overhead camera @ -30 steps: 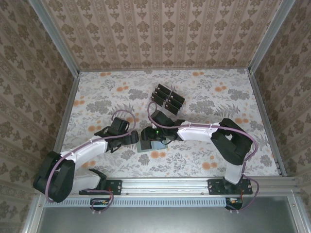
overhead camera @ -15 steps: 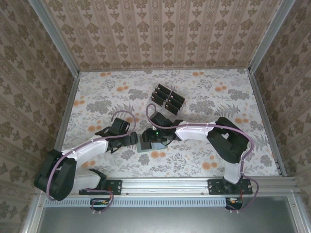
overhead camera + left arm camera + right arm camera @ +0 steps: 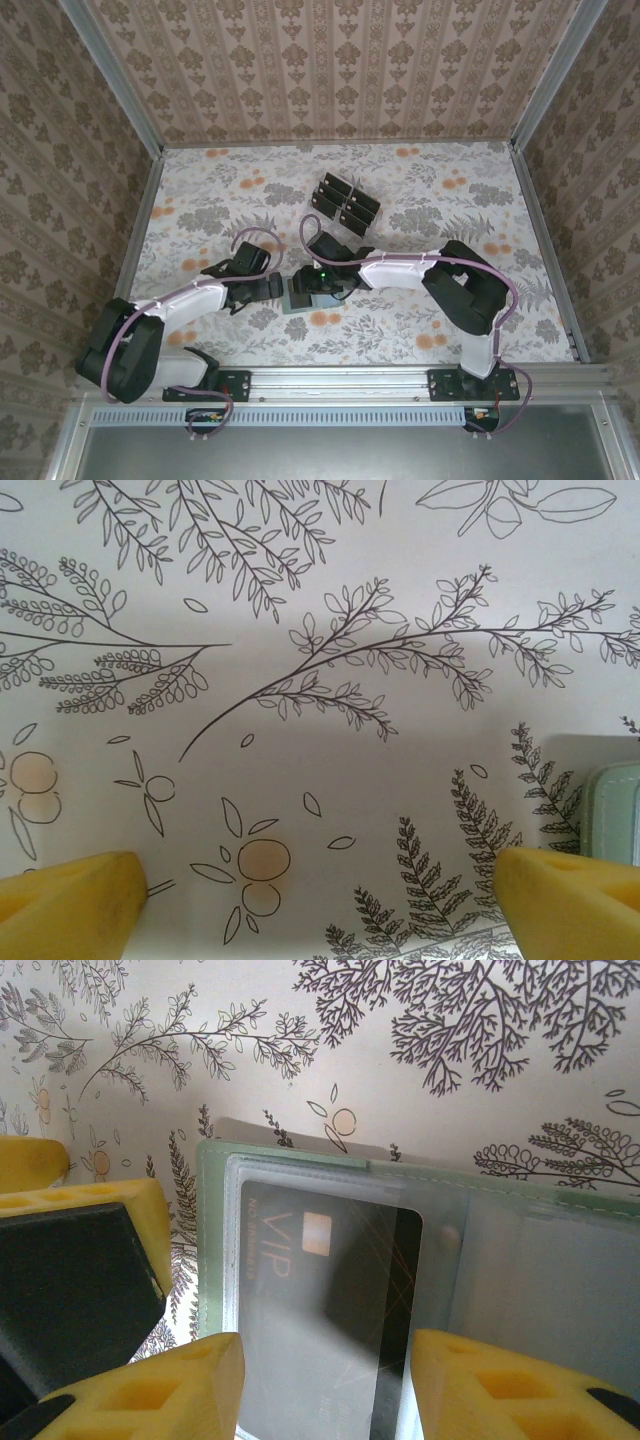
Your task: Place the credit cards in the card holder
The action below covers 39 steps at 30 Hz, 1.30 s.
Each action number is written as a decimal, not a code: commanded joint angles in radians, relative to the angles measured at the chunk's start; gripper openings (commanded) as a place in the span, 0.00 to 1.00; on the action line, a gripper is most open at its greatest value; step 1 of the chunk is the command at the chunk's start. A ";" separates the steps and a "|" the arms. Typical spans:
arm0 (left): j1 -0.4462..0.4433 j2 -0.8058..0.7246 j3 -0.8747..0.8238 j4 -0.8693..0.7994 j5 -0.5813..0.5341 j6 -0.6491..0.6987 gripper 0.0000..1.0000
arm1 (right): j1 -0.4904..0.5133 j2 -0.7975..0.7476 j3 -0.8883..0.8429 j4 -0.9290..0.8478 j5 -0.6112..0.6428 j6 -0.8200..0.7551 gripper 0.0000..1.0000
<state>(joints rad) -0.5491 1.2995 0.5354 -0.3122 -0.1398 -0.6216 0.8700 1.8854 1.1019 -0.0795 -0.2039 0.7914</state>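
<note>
Grey-green card holder [image 3: 214, 1222] lying flat, dark VIP credit card [image 3: 330, 1290] in clear pocket

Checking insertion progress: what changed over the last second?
The right arm's elbow swung left and the right gripper lowered over the card holder; the left arm's elbow shifted slightly right. Unchanged: the right gripper's part-open fingers, the open left gripper, the card rack.

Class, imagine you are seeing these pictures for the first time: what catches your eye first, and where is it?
A black VIP card sits in the clear pocket of the green card holder, between the yellow fingers of the right gripper. From above, the holder lies near the middle of the flowered table, with a rack of dark cards behind it. The left gripper hangs open just left of the holder.
</note>
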 commanded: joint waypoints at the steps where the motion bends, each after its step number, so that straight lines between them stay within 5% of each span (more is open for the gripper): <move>1: -0.005 0.035 0.002 -0.001 0.015 -0.020 1.00 | 0.007 0.030 0.029 0.004 -0.021 0.011 0.48; 12: -0.011 0.006 0.021 -0.019 0.011 -0.008 1.00 | 0.007 -0.014 0.044 0.001 -0.036 0.005 0.48; 22: -0.020 -0.128 0.057 -0.101 -0.001 -0.010 1.00 | -0.010 -0.141 0.051 -0.202 0.104 -0.164 0.49; 39: -0.118 -0.130 0.068 -0.122 -0.057 -0.081 1.00 | -0.063 -0.053 0.084 -0.276 0.131 -0.308 0.49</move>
<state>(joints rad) -0.6556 1.1587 0.5739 -0.4171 -0.1692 -0.6746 0.8185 1.8080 1.1683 -0.3202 -0.0998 0.5209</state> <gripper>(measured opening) 0.997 0.491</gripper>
